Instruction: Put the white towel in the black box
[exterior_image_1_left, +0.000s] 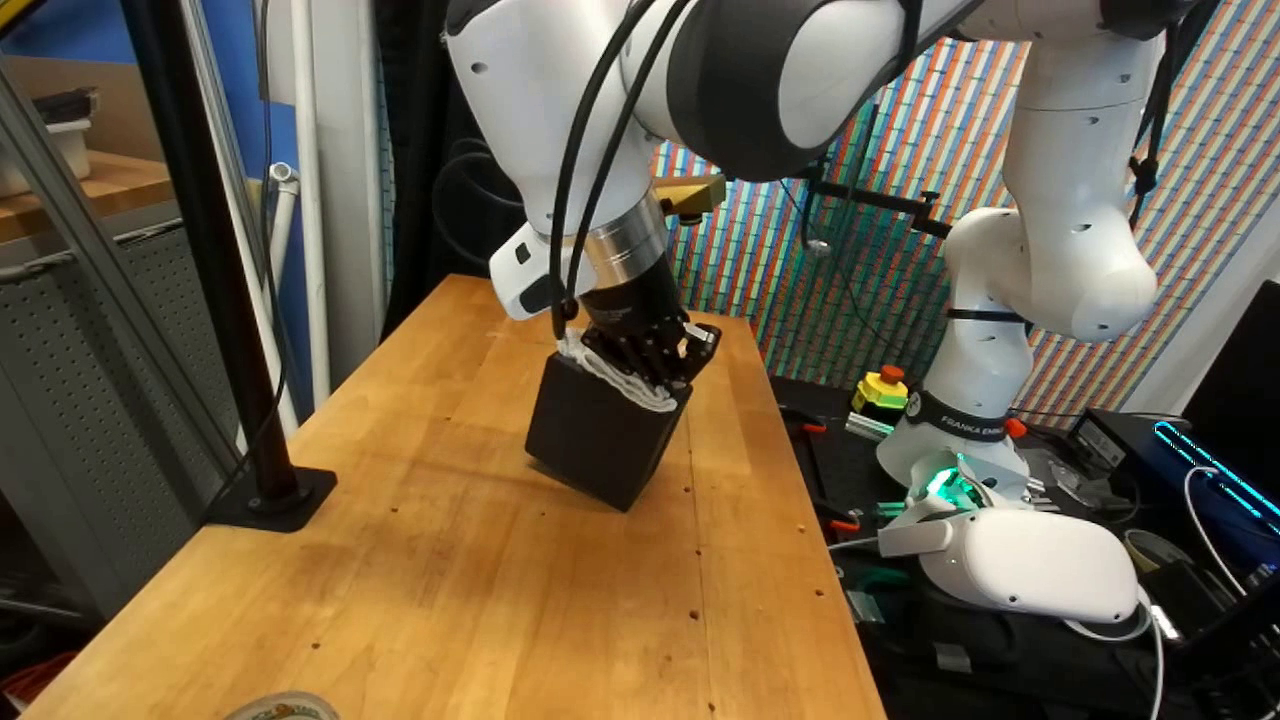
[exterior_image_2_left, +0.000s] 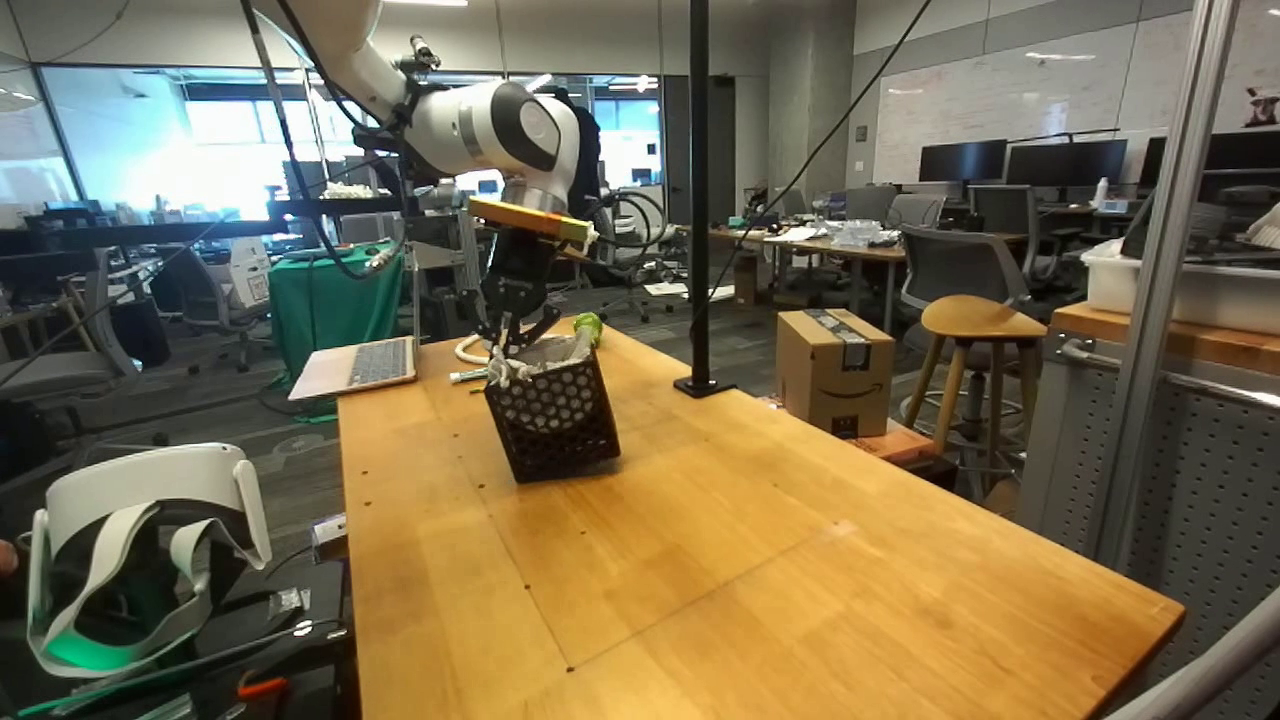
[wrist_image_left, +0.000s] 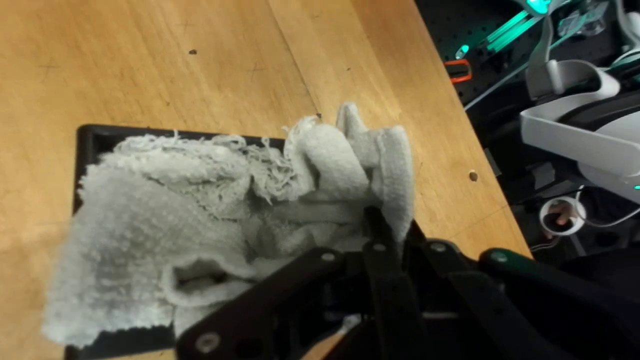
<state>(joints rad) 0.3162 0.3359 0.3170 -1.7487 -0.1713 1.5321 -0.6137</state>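
Note:
The black box (exterior_image_1_left: 600, 430) stands tilted on the wooden table, with its perforated side showing in an exterior view (exterior_image_2_left: 555, 420). The white towel (wrist_image_left: 130, 240) fills the box opening and drapes over its rim in the wrist view. It also shows at the box top in both exterior views (exterior_image_1_left: 625, 380) (exterior_image_2_left: 515, 370). My gripper (wrist_image_left: 392, 225) points down at one edge of the box, its fingers closed on a folded strip of the towel. It also shows in both exterior views (exterior_image_1_left: 668, 375) (exterior_image_2_left: 508, 345). Whether the box wall is also between the fingers is hidden by the towel.
A black pole with a flat base (exterior_image_1_left: 275, 500) stands at one table edge. An open laptop (exterior_image_2_left: 370, 365), a green object (exterior_image_2_left: 588, 325) and a white cable loop (exterior_image_2_left: 468, 350) lie behind the box. A white headset (exterior_image_1_left: 1040, 565) sits beside the table. A round lid (exterior_image_1_left: 285, 708) lies near the table end.

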